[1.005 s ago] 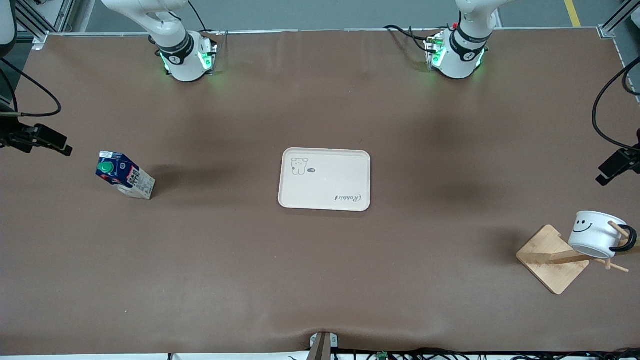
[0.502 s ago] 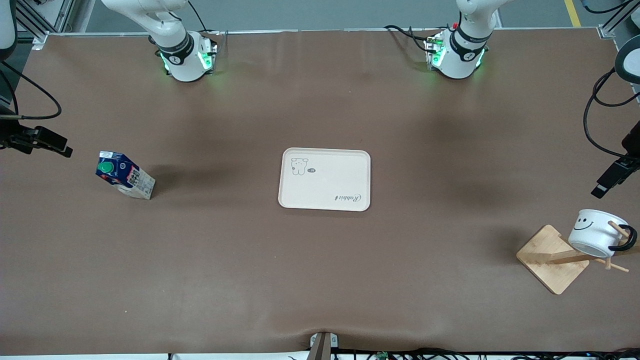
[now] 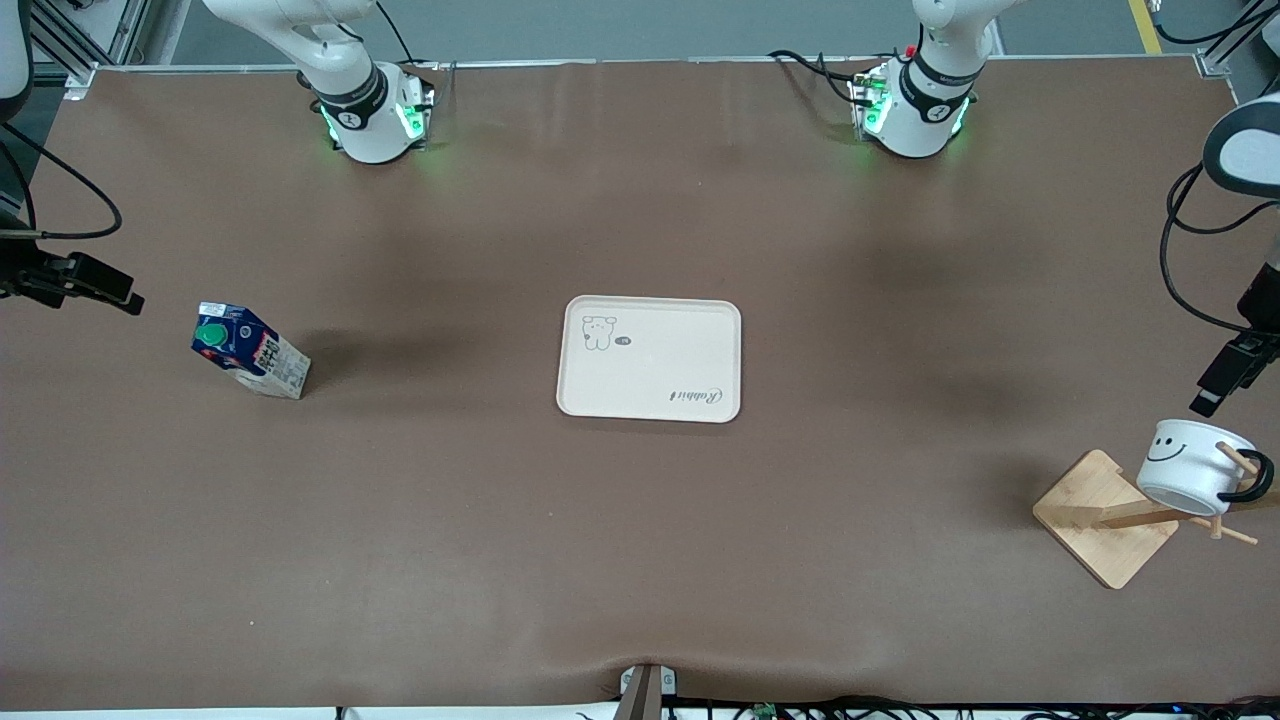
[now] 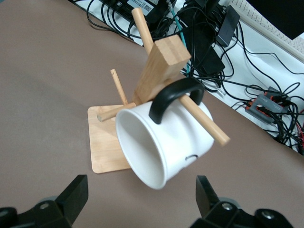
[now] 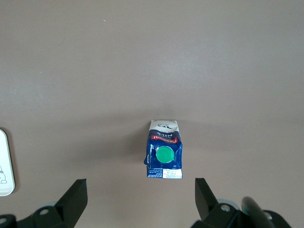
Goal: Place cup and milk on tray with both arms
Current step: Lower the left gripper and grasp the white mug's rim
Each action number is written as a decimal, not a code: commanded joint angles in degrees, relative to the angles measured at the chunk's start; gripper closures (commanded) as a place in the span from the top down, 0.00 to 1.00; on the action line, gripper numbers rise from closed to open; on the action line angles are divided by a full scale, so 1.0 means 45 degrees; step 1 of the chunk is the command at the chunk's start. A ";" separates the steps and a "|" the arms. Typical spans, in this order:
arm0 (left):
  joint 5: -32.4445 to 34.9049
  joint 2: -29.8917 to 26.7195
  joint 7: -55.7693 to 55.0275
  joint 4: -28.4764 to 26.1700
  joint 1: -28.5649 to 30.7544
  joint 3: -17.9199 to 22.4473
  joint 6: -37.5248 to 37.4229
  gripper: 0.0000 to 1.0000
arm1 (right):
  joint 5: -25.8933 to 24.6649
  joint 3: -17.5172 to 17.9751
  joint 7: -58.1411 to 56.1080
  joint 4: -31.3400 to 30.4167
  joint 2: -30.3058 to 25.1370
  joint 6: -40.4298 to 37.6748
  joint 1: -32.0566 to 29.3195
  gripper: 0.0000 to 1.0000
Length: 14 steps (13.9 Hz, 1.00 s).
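Note:
The cup is a white mug with a smiley face. It hangs tilted by its black handle on a peg of a wooden rack at the left arm's end of the table. In the left wrist view the cup shows its open mouth, just ahead of my open, empty left gripper. In the front view the left gripper hovers close above the cup. The milk stands upright at the right arm's end. My right gripper is open and empty over the table beside the milk. The cream tray lies mid-table, empty.
The rack's peg passes through the cup's handle, and its square base lies under the cup. Cables and power bricks lie past the table edge by the rack. A tray corner shows in the right wrist view.
My left gripper has moved along the table's edge toward the cup and now hangs close above it. The right gripper, milk, cup and tray have not visibly moved.

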 commanded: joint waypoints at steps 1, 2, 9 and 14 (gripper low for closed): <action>-0.0242 0.0526 0.0331 0.0131 0.0023 -0.0171 0.0699 1.00 | -0.0073 0.0108 0.0014 0.0047 0.0000 0.0041 -0.0153 1.00; -0.0223 0.0702 0.0331 0.0190 0.0003 -0.0210 0.0874 1.00 | -0.0073 0.0108 0.0014 0.0047 0.0000 0.0041 -0.0153 1.00; -0.0184 0.1308 0.0681 0.0815 -0.0153 -0.0503 0.1071 0.92 | -0.0073 0.0108 0.0014 0.0047 0.0019 0.0041 -0.0173 1.00; -0.0164 0.1796 0.1561 0.1264 -0.0153 -0.0503 0.1324 0.81 | -0.0073 0.0108 0.0014 0.0047 0.0058 0.0041 -0.0329 1.00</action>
